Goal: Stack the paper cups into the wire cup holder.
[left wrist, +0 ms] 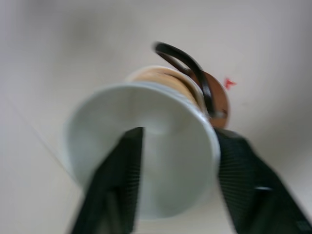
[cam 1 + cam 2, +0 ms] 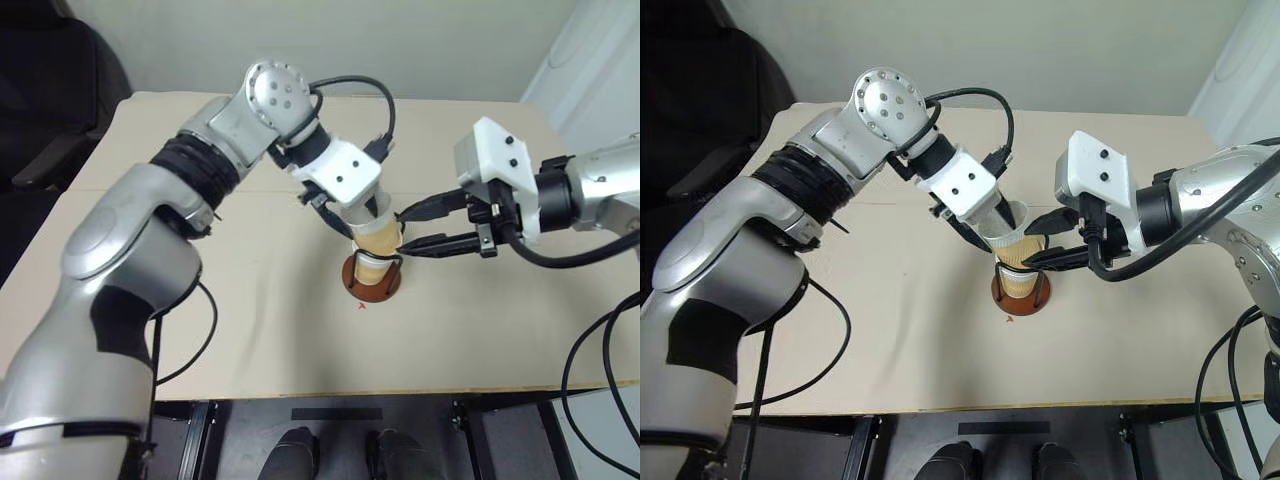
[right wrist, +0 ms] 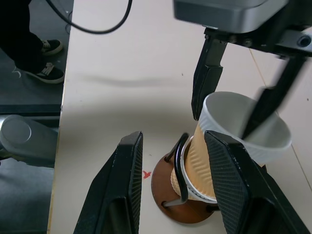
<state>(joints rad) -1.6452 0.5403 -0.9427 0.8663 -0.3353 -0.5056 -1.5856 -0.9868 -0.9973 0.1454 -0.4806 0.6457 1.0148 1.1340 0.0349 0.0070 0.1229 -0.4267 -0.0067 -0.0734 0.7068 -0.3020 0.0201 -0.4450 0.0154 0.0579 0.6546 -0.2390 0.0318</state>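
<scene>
At frame centre the left tool (image 2: 1002, 222), one finger inside the top cup (image 3: 242, 127) and one outside, looked spread; it should lift straight off the stack in the wire cup holder (image 2: 1020, 290) while the right tool (image 2: 1040, 243), jaws apart, stayed still beside it.

Table: a beige rectangular table (image 2: 250, 330) with a matte, plain top, seen from above.
Seam: a faint straight line crosses the top from side to side.
Holder: the wire cup holder (image 2: 372, 279) stands on its round reddish-brown base near the middle of the table.
Mark: a small red mark (image 2: 362, 305) sits on the surface just beside the base, on the near side.
</scene>
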